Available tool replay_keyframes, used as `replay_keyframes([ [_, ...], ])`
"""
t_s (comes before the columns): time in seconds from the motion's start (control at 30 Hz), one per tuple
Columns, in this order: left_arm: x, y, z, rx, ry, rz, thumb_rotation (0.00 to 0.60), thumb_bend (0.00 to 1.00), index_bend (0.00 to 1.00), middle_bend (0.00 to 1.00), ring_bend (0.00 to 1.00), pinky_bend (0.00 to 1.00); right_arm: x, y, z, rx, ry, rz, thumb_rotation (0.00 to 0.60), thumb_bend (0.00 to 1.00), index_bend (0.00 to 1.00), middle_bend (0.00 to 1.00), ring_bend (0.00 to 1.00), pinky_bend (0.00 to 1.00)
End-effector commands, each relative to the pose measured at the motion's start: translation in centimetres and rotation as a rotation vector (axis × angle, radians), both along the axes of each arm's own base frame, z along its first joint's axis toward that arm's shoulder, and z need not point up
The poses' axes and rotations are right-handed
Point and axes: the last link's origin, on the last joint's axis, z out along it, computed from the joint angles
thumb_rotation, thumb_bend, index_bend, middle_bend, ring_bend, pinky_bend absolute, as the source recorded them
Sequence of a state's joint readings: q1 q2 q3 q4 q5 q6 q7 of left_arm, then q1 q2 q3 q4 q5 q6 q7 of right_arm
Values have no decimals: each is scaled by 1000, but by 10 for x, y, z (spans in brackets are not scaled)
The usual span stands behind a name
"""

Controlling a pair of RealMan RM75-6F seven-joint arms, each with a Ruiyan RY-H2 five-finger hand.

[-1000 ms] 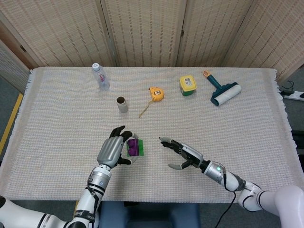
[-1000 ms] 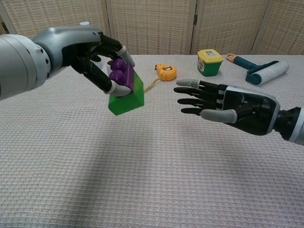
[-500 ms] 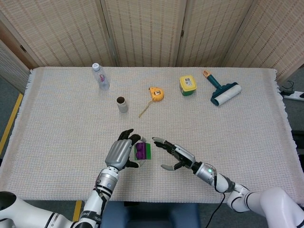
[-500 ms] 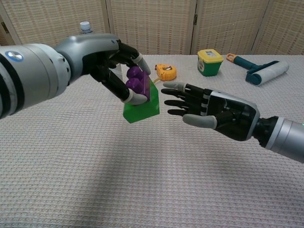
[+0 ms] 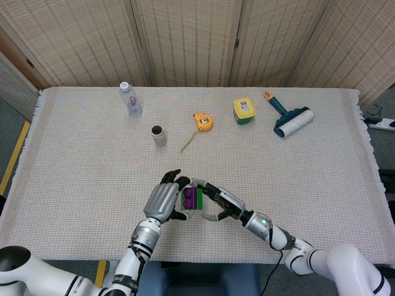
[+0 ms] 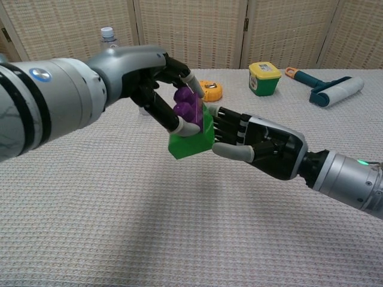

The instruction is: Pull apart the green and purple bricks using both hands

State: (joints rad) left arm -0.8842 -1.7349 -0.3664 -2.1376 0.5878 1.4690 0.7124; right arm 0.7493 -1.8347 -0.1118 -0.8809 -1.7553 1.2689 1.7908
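Note:
A purple brick [image 6: 187, 108] sits stuck on a green brick [image 6: 192, 141], and both are held up above the table near its front middle. My left hand [image 6: 154, 81] grips the pair from the left, with its thumb and fingers on the purple brick. My right hand [image 6: 262, 147] has come in from the right. Its fingers lie against the green brick's far side and its thumb against the near lower edge. In the head view the two hands [image 5: 162, 201] [image 5: 222, 203] meet around the purple brick [image 5: 188, 198] and the green brick [image 5: 199, 197].
At the back of the cloth-covered table [image 5: 321, 179] are a clear bottle [image 5: 130, 98], a cardboard tube [image 5: 158, 135], a yellow tape measure [image 5: 203, 121], a yellow-lidded green tub [image 5: 243, 111] and a lint roller [image 5: 290, 118]. Folding screens stand behind the table.
My left hand carried the joined bricks to the right. My right hand moved left from an open pose until its fingers and thumb came against the green brick.

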Motion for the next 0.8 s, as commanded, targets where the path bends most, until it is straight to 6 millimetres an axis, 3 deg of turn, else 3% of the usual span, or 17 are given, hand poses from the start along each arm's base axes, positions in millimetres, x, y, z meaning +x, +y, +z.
replay_keyframes([
  [0.03,2,-1,0,-1,0,-4,600,382,499,298,17,0,3,0,-1,3,-1,5,600,367,0,0,0,0],
  [0.13,2,-1,0,-2,0,-2,600,381,499,298,17,0,4,1,-3,1,3,3,600,367,18,0,0,0],
  [0.27,2,-1,1,0,-4,1,600,381,499,298,17,0,5,1,-6,-2,16,-7,600,366,174,0,0,0],
  [0.53,2,-1,0,-3,-10,0,600,381,500,298,18,0,9,1,-9,-24,14,-37,600,366,370,1,4,0],
  [0.8,3,-1,3,0,-25,-10,600,382,500,298,20,0,10,0,-10,-54,13,-88,600,367,521,92,83,0],
])
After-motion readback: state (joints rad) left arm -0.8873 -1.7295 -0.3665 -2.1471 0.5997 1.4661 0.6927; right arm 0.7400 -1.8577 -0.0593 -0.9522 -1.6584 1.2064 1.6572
